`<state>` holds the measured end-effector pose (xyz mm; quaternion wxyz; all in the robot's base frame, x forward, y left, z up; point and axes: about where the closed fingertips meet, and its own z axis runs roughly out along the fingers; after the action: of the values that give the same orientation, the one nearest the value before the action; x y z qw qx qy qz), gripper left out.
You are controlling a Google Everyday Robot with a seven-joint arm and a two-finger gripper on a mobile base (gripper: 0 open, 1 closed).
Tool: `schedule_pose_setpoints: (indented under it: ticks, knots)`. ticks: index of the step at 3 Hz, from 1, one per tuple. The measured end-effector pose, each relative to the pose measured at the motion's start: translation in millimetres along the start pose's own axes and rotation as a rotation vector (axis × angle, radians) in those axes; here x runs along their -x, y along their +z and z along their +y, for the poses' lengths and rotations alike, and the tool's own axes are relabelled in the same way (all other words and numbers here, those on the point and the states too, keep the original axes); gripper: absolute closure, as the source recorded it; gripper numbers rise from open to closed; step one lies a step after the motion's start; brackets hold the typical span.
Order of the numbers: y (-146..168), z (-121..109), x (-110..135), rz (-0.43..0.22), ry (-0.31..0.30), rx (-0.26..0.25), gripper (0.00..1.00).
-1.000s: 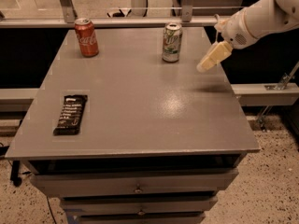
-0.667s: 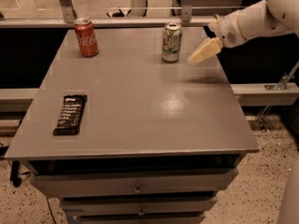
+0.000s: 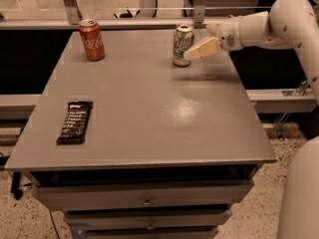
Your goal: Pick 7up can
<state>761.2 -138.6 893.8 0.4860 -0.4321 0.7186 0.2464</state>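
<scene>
The 7up can [image 3: 182, 45], silvery-white and green with a silver top, stands upright near the far edge of the grey table [image 3: 149, 108], right of centre. My gripper [image 3: 192, 53] comes in from the right on a white arm. Its cream fingertips reach the can's right side, at about mid height. The can is still standing on the table.
A red Coca-Cola can [image 3: 91, 39] stands upright at the far left of the table. A black snack bar [image 3: 75, 122] lies flat near the left front. A railing and glass run behind the table. Drawers sit below the front edge.
My gripper has moved left, from the table's right edge to the right side of the 7up can. The cans and the bar have not moved.
</scene>
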Motion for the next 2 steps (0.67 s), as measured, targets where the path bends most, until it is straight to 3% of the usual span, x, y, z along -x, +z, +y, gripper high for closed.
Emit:
schedule_pose_setpoints:
  ticks: [1,2]
  knots:
    - [15,5,11,-0.077,0.006,0.026,0.14]
    - [26,11,17,-0.133,0.001,0.042,0.38]
